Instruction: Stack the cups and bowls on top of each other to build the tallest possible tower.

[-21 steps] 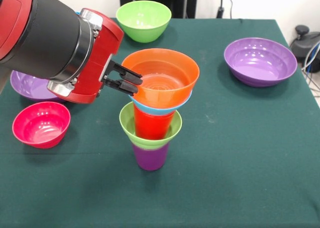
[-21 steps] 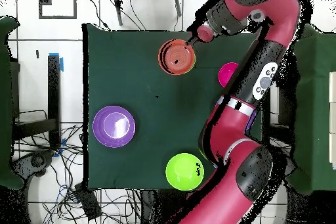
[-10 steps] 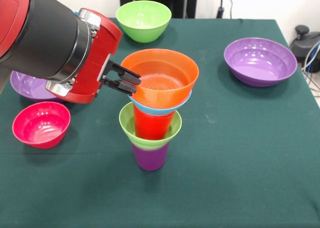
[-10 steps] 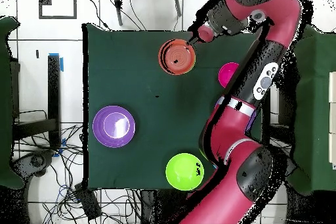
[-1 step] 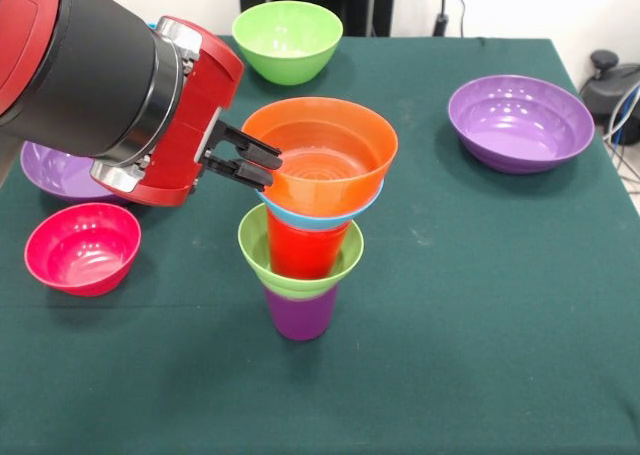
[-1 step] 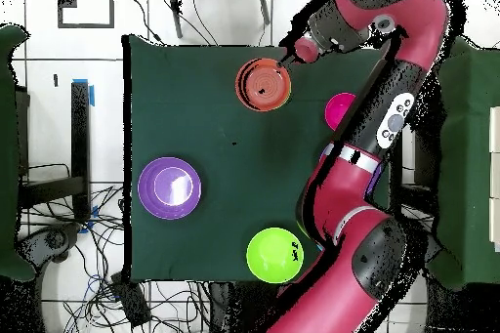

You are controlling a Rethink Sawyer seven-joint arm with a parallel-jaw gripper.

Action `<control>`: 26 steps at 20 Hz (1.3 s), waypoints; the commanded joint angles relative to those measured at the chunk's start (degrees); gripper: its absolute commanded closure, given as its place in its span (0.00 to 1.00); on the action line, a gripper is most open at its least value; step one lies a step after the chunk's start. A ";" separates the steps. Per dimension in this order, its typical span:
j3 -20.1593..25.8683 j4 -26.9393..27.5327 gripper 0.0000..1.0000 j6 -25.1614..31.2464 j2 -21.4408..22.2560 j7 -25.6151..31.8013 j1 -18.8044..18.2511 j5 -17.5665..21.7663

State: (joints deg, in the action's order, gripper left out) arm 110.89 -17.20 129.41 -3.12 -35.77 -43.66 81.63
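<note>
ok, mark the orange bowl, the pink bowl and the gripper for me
orange bowl [image 5: 325, 165], front view, on its inner wall.
pink bowl [image 5: 80, 250], front view, on its inside bottom.
gripper [image 5: 268, 165], front view, midway between the fingertips at the orange bowl's rim.

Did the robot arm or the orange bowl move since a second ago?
No. The arm stayed still; the gripper is still at the rim of the orange bowl. The tower and the other bowls stayed put.
</note>
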 commanded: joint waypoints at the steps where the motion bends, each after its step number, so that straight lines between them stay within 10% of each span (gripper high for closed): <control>1: -3.47 5.50 1.00 -2.27 1.30 0.21 0.36 3.80; 26: -4.14 5.14 1.00 -2.54 1.43 0.18 0.16 3.72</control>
State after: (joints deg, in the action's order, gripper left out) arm 110.89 -17.20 129.41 -3.12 -35.77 -43.75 81.63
